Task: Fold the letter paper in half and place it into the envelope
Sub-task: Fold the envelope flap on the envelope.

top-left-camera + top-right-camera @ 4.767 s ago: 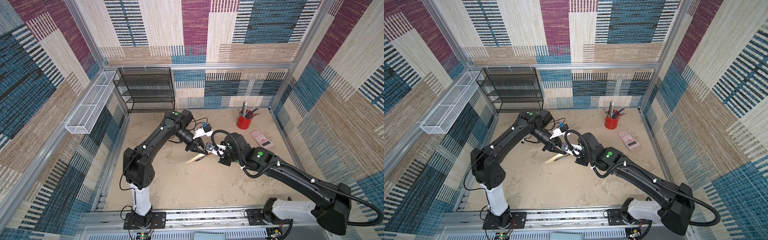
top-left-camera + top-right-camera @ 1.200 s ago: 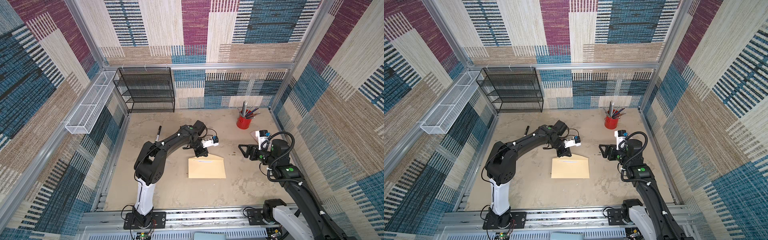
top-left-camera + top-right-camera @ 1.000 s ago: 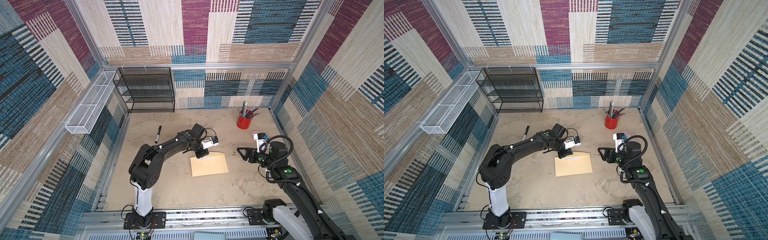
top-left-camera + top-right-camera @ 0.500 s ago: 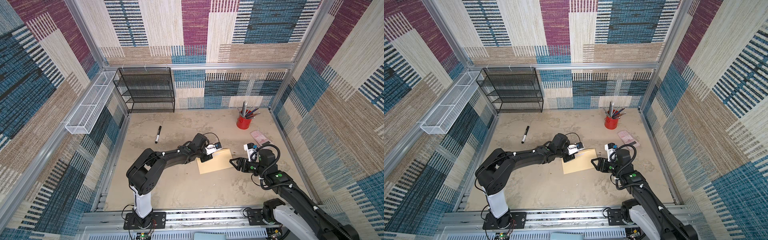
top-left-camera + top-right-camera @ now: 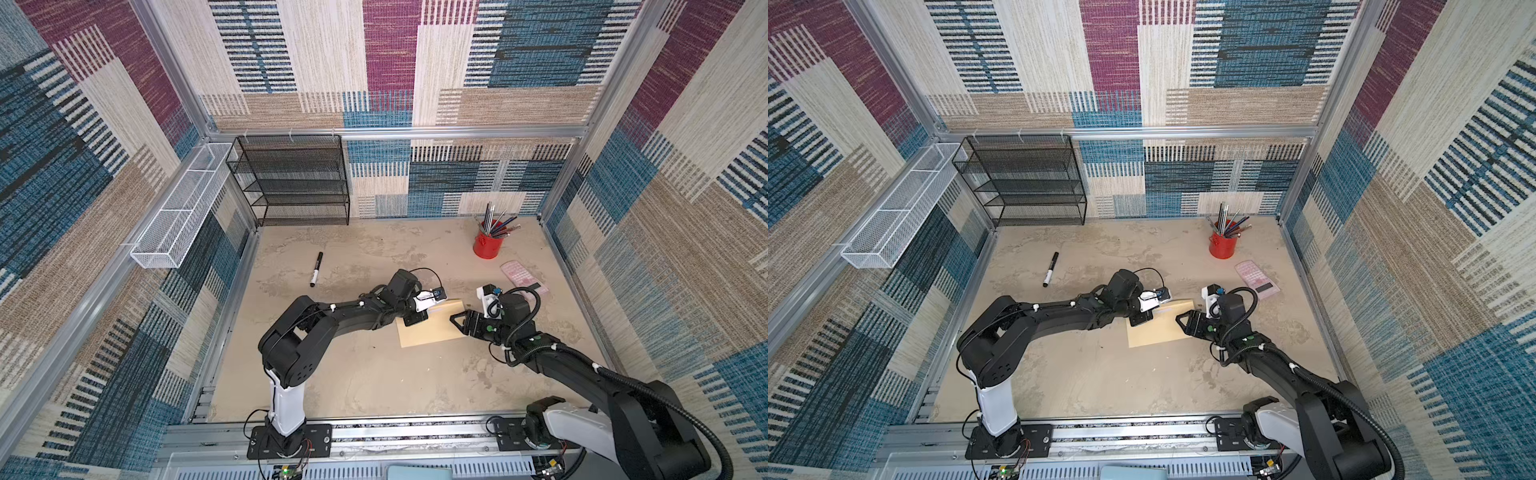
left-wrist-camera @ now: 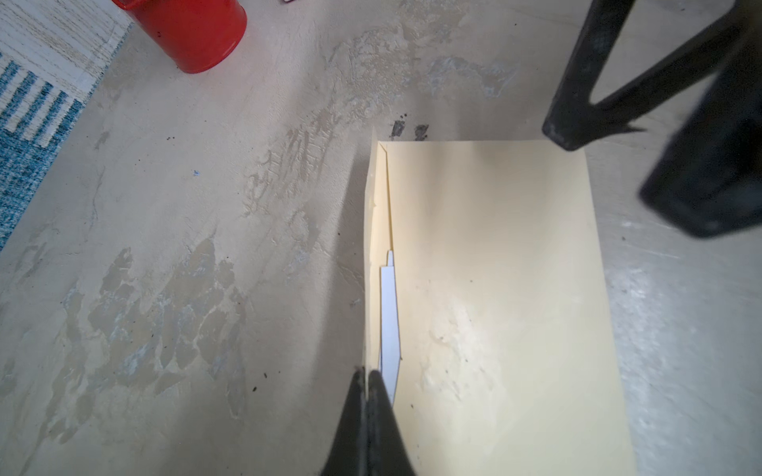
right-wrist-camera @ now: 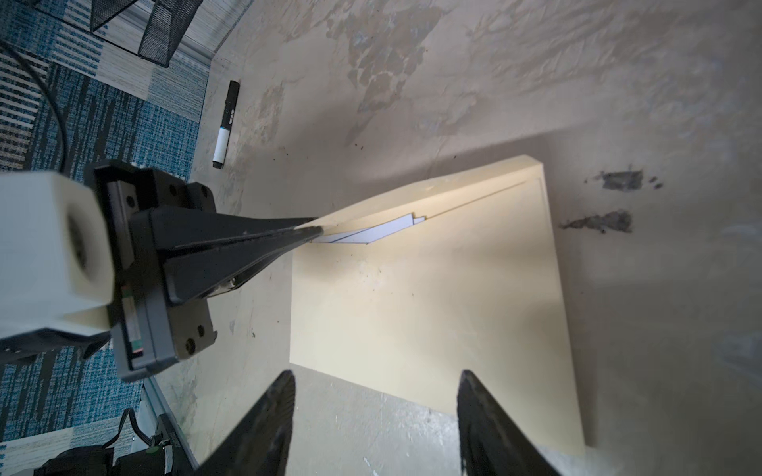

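The tan envelope (image 5: pixel 436 330) (image 5: pixel 1163 330) lies flat on the table, right of centre in both top views. My left gripper (image 5: pixel 417 321) (image 6: pixel 365 373) is shut on the raised flap edge at the envelope's (image 6: pixel 495 288) far left corner. A white sliver of the letter paper (image 6: pixel 389 321) (image 7: pixel 371 233) shows at the envelope's mouth; the remainder of the sheet is hidden inside. My right gripper (image 5: pixel 455 322) (image 7: pixel 377 373) stands open just off the right end of the envelope (image 7: pixel 433 309), with nothing between its fingers.
A red pen cup (image 5: pixel 485 247) stands at the back right, with a pink calculator (image 5: pixel 523 278) in front of it. A black marker (image 5: pixel 316 270) lies at the left. A black mesh shelf (image 5: pixel 291 183) and a white wire basket (image 5: pixel 183 208) line the back left.
My left gripper has dragged the envelope to the right, towards the right arm. The right gripper has come in to the envelope's right end and its jaws have opened wider.
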